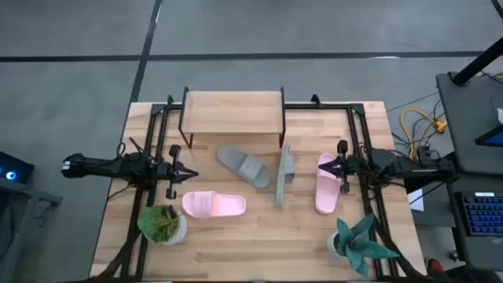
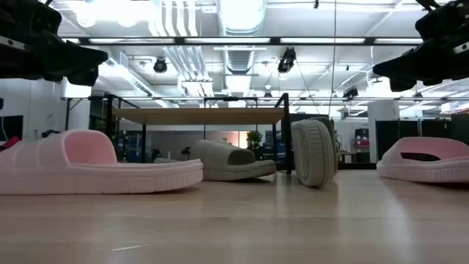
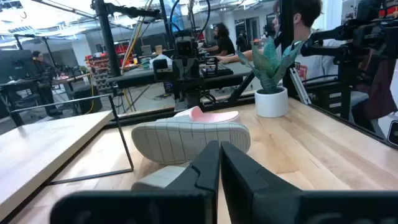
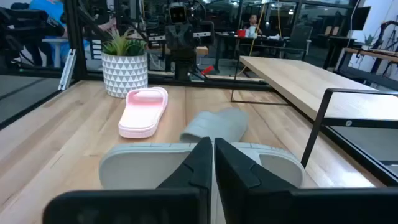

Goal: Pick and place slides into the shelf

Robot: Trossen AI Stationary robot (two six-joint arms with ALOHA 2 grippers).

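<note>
- While both arms are held well above the desk point(image 1: 259, 248), the left hand point(image 1: 191, 174) is seen at the left side with its fingers pressed together, nothing between them.
- The right hand point(image 1: 322, 167) is placed at the right side, over the inner edge of a pink slide point(image 1: 327, 183); its fingers are likewise pressed together and empty.
- The shelf point(image 1: 233, 112) is set at the far middle of the desk, with nothing on its plank top.
- A grey slide point(image 1: 244, 166) is laid flat in front of the shelf, angled across the desk.
- A second grey slide point(image 1: 284, 174) is stood on its edge just right of the first, its ribbed sole point(image 3: 189, 140) turned toward the left arm.
- The other pink slide point(image 1: 214, 204) is laid flat near the left hand, beside a leafy plant point(image 1: 163, 223) in a white pot.
- A spiky plant point(image 1: 357, 243) is placed at the near right corner.
</note>
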